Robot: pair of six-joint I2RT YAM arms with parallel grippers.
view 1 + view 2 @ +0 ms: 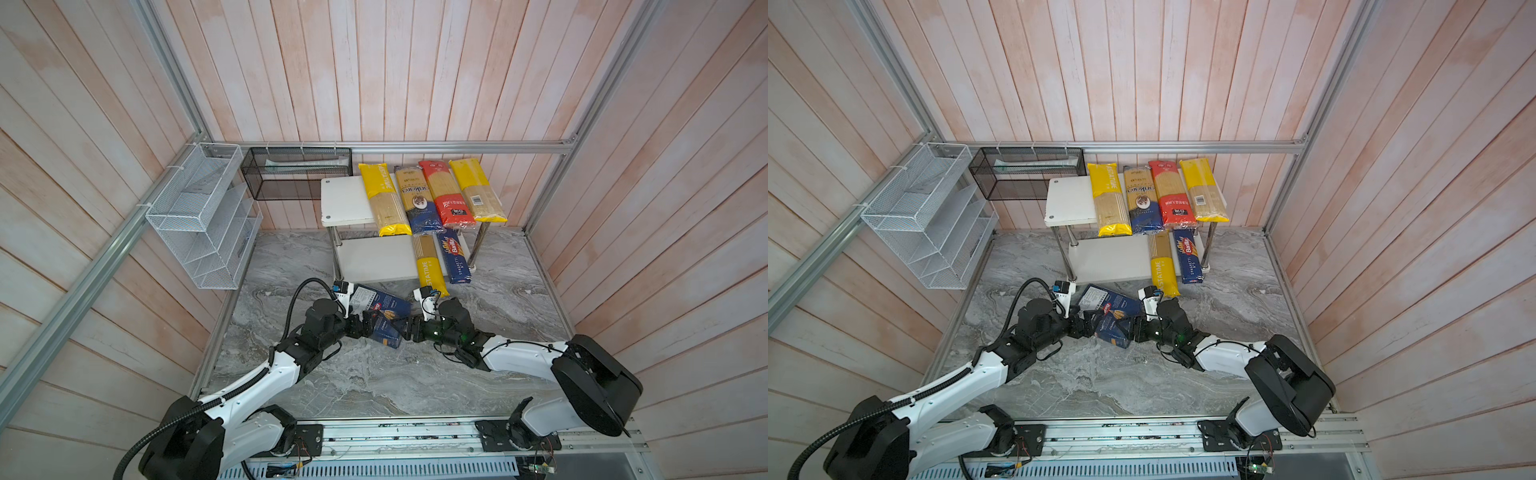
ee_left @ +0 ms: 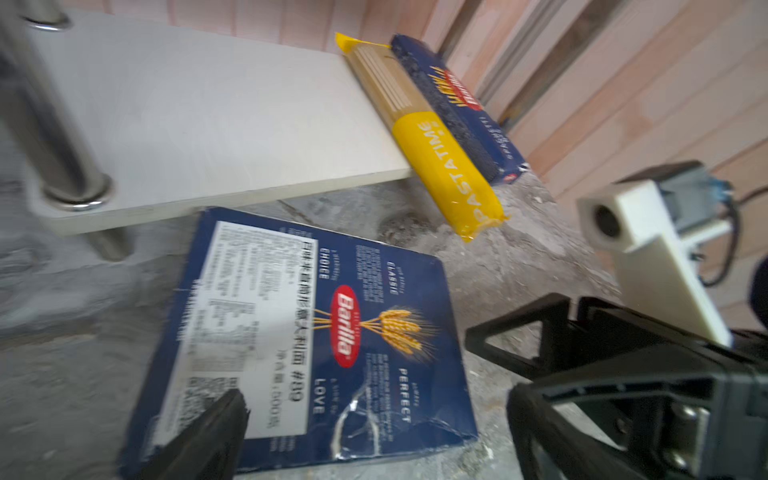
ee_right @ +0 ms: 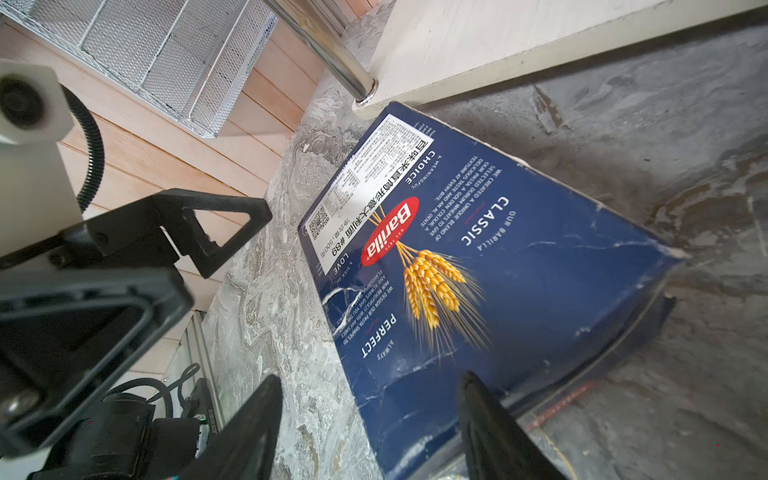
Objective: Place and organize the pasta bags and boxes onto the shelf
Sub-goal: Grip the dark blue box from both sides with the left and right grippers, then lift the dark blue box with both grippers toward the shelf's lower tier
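Note:
The wide dark blue Barilla box (image 1: pixel 384 316) lies on the marble table in front of the shelf (image 1: pixel 345 199), between my two grippers. My left gripper (image 1: pixel 360 326) is open at the box's left end, one finger (image 2: pixel 220 432) over its white label. My right gripper (image 3: pixel 374 424) is open astride the box's near edge, one finger (image 3: pixel 490 419) over the box and the other over the table. On the top board lie two yellow bags (image 1: pixel 384 199), a gold-and-blue bag (image 1: pixel 417 199) and a red bag (image 1: pixel 446 195). On the lower board lie a yellow bag (image 1: pixel 430 266) and the narrow Spaghetti box (image 1: pixel 455 257).
A white wire-mesh organizer (image 1: pixel 203 216) and a black mesh basket (image 1: pixel 297 172) hang on the back left walls. The shelf's front left chrome post (image 3: pixel 332 54) stands close to the box's far corner. The left half of the lower shelf board and about the left quarter of the top one are bare.

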